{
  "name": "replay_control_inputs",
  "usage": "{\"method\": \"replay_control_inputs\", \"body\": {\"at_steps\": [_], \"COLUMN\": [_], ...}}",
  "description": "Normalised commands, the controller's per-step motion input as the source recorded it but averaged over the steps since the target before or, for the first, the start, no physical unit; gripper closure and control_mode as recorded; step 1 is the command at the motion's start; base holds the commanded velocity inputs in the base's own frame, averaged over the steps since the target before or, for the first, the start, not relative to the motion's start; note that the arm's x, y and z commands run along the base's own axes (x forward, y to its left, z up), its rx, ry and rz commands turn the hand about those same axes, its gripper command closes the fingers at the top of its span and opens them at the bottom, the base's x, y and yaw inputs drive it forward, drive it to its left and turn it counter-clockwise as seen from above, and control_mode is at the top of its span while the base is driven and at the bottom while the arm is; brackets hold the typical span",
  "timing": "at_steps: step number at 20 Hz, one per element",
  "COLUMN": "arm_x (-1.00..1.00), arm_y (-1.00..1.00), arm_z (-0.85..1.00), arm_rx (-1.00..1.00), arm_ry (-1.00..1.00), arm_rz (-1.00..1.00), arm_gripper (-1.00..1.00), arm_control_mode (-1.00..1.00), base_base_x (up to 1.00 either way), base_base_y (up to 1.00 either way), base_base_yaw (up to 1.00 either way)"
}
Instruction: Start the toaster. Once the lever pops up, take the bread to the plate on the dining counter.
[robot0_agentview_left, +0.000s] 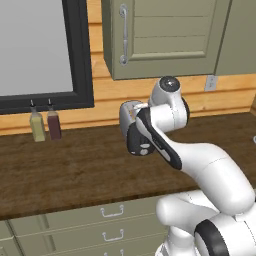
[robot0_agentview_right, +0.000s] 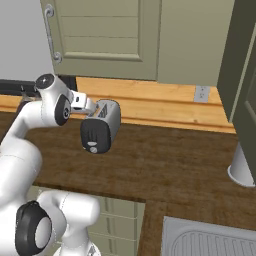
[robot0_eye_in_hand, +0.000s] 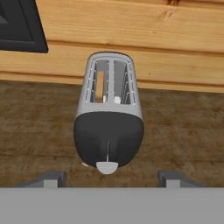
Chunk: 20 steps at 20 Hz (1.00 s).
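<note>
We saw the toaster (robot0_eye_in_hand: 109, 118) standing on the wood bench (robot0_eye_in_hand: 183, 131) near the wall, bread (robot0_eye_in_hand: 100, 86) down in its left slot, our jaws spread apart just before its lever (robot0_eye_in_hand: 107, 167).

glossy white arm (robot0_agentview_left: 210, 165), dark joints

Even, soft light across all three views, bright enough to read every surface with no single source showing. Shadows are faint: just a slight darkening under the toaster (robot0_eye_in_hand: 109, 118) where it meets the wood surface (robot0_eye_in_hand: 183, 131). Its black end panel shows a dull sheen in the right base view, no hard glare. The robot arm (robot0_agentview_left: 200, 165) shades smoothly from white to pale grey. Edges look a little soft and pixelated everywhere. Straight lines stay straight to the borders.
</note>
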Motion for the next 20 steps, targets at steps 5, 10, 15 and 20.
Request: {"method": "replay_control_inputs", "body": {"at_steps": [5,10,15,20], "arm_x": [0.00,0.00,0.01,0.00], "arm_y": [0.00,0.01,0.08,0.07], "arm_z": [-0.06,-0.17,-0.02,0.00], "arm_rx": [0.00,0.00,0.00,0.00], "arm_ry": [-0.07,-0.10,-0.06,0.00], "arm_rz": [0.03,0.03,0.02,0.02], "arm_gripper": [-1.00,-1.00,-1.00,-1.00], "arm_control_mode": [-1.00,-1.00,-1.00,-1.00], "base_base_x": [0.00,0.00,0.00,0.00], "base_base_y": [0.00,0.00,0.00,0.00], "base_base_yaw": [0.00,0.00,0.00,0.00]}}
